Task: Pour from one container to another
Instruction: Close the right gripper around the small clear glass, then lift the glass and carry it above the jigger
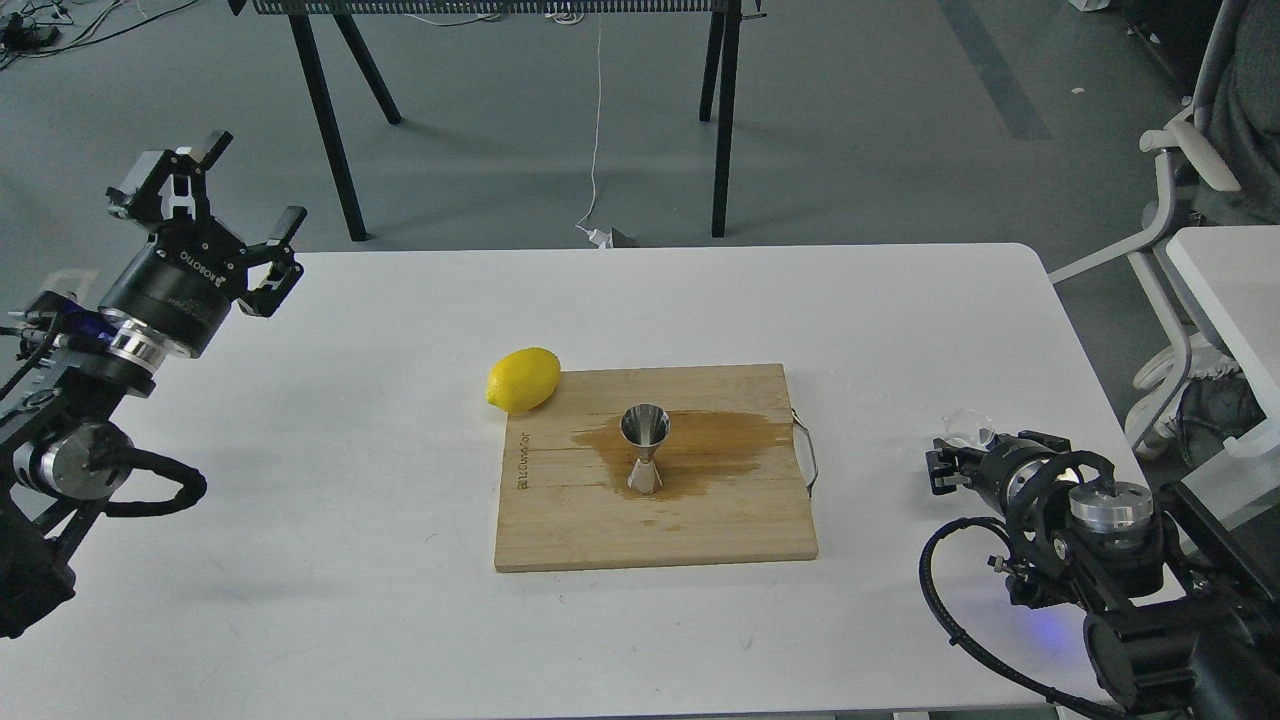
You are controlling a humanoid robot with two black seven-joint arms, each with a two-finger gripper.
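The steel jigger (645, 449) stands upright in the middle of the wooden cutting board (560, 525), in a brown wet patch (715, 442). The clear glass cup (966, 427) shows only as a small rim near the table's right edge, mostly hidden behind my right gripper (942, 468). That gripper is dark and points left, low over the table, and its fingers cannot be told apart. Whether it holds the cup is unclear. My left gripper (256, 178) hangs open and empty above the table's far left corner, far from the board.
A yellow lemon (523, 380) lies against the board's far left corner. The board has a wire handle (808, 455) on its right side. The white table (300, 480) ends just right of my right arm; a chair and another table stand beyond.
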